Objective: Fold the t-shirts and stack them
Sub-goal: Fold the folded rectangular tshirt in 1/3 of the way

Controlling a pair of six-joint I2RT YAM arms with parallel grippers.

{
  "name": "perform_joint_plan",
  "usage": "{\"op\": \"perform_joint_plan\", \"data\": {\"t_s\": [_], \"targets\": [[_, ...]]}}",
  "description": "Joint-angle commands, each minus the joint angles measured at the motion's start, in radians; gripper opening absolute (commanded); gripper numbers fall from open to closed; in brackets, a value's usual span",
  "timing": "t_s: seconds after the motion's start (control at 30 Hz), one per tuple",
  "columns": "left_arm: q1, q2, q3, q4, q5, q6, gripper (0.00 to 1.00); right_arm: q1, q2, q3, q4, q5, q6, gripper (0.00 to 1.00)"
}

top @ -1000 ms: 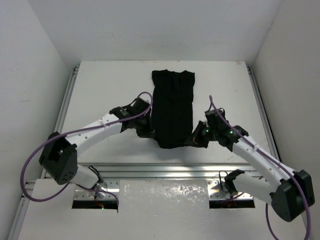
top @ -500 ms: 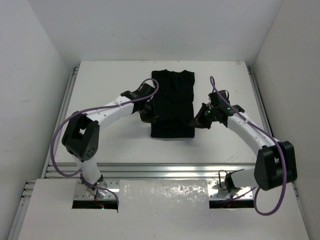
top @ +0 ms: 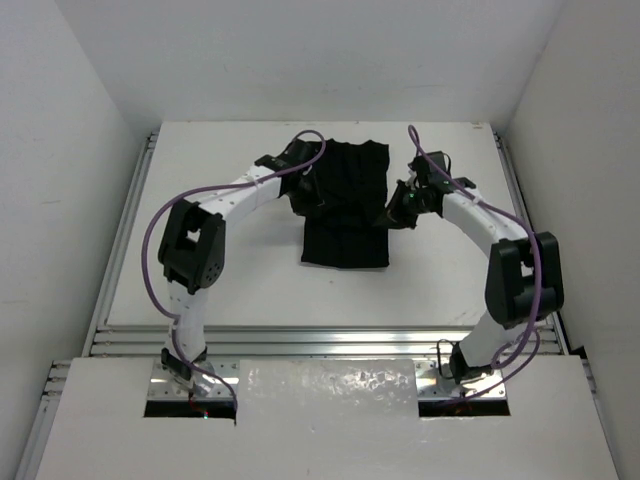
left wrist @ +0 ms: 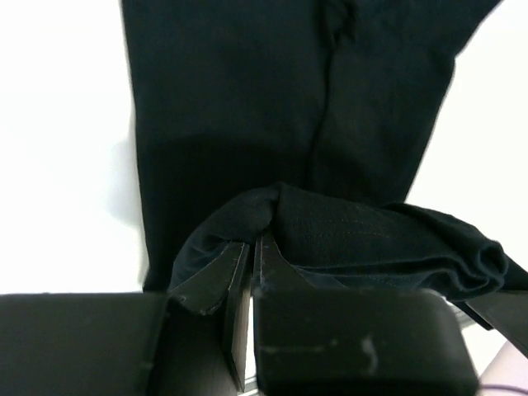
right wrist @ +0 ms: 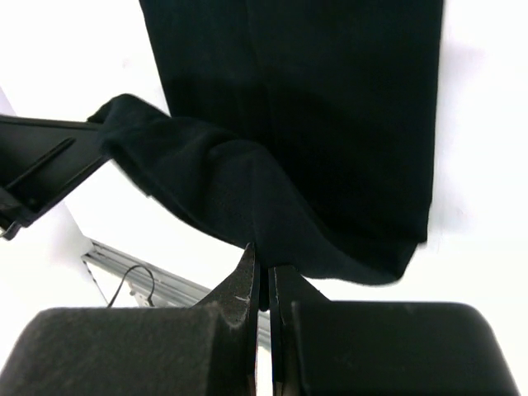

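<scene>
T-shirt [top: 345, 215] in right end effector [right wrist: 262, 257], seemingly left end effector [left wrist: 250, 247] too

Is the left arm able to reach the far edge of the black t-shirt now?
Probably yes: the left end effector, shut on a fold of the t-shirt, hangs over the shirt's middle, short of that edge, and nothing stands between.

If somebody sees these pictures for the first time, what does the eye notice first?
A black t-shirt lies in the far middle of the white table, stark against it. The left gripper and the right gripper reach it from either side, each shut on a raised fold of its cloth.
</scene>
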Motion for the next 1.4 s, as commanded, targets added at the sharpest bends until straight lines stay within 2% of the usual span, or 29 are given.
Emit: {"op": "perform_joint_plan", "data": {"t_s": [0.0,0.1,0.13,0.2,0.23,0.27,0.37,0.43,0.47,0.53,0.63,0.67,0.7,0.8,0.83,0.87,0.9,0.93,1.03,1.13,1.27,1.37], "targets": [[0.028,0.045,0.075,-0.015,0.002,0.021,0.00,-0.016,0.075,0.098,0.004,-0.037,-0.045,0.00],[0.054,0.085,0.089,-0.025,0.000,0.006,0.06,-0.027,0.155,0.138,-0.003,-0.044,-0.048,0.00],[0.067,0.093,0.087,-0.024,0.000,-0.006,0.12,-0.029,0.172,0.164,-0.003,-0.044,-0.050,0.00],[0.078,0.116,0.089,-0.016,-0.006,-0.025,0.21,-0.038,0.221,0.202,-0.012,-0.035,-0.047,0.08],[0.087,0.121,0.089,-0.007,-0.002,-0.031,0.28,-0.047,0.235,0.214,-0.014,-0.031,-0.044,0.16],[0.092,0.125,0.089,0.013,-0.005,-0.038,0.29,-0.050,0.248,0.227,-0.020,-0.026,-0.041,0.20],[0.110,0.115,0.086,0.099,0.015,-0.078,0.29,-0.072,0.299,0.289,-0.023,-0.006,-0.023,0.24],[0.124,0.099,0.095,0.135,0.026,-0.100,0.26,-0.093,0.336,0.320,-0.020,-0.012,-0.013,0.24],[0.126,0.064,0.095,0.151,0.015,-0.109,0.26,-0.099,0.350,0.367,-0.025,-0.015,-0.001,0.30],[0.121,0.007,0.063,0.215,-0.001,-0.109,0.34,-0.121,0.399,0.424,-0.051,-0.037,0.008,0.45],[0.095,-0.102,-0.026,0.235,-0.009,-0.083,0.38,-0.145,0.437,0.510,-0.035,-0.106,0.017,0.51],[0.083,-0.143,-0.072,0.232,-0.005,-0.074,0.35,-0.147,0.439,0.536,-0.034,-0.133,0.007,0.53],[0.054,-0.161,-0.096,0.219,-0.003,-0.062,0.24,-0.145,0.434,0.543,-0.038,-0.130,-0.002,0.53],[-0.026,-0.218,-0.205,0.234,0.024,-0.065,0.21,-0.133,0.361,0.434,-0.009,-0.130,-0.032,0.51],[-0.047,-0.217,-0.221,0.235,0.031,-0.069,0.18,-0.128,0.330,0.384,0.053,-0.135,-0.038,0.48],[-0.079,-0.199,-0.235,0.232,0.035,-0.074,0.11,-0.124,0.271,0.263,0.098,-0.168,-0.045,0.44],[-0.089,-0.182,-0.232,0.209,0.038,-0.077,0.07,-0.113,0.246,0.201,0.141,-0.197,-0.047,0.37],[-0.094,-0.148,-0.233,0.202,0.043,-0.080,0.00,-0.108,0.229,0.152,0.228,-0.231,-0.047,0.21],[-0.094,-0.088,-0.209,0.160,0.061,-0.075,0.00,-0.093,0.212,0.031,0.271,-0.256,-0.077,0.00],[-0.095,-0.032,-0.172,0.126,0.075,-0.057,0.00,-0.090,0.242,0.035,0.278,-0.259,-0.084,0.00],[-0.092,0.068,-0.111,0.133,0.170,-0.042,0.00,-0.092,0.339,0.105,0.270,-0.264,-0.082,0.00],[-0.088,0.150,-0.036,0.122,0.151,-0.043,0.00,-0.092,0.420,0.168,0.253,-0.267,-0.085,0.00]]}}
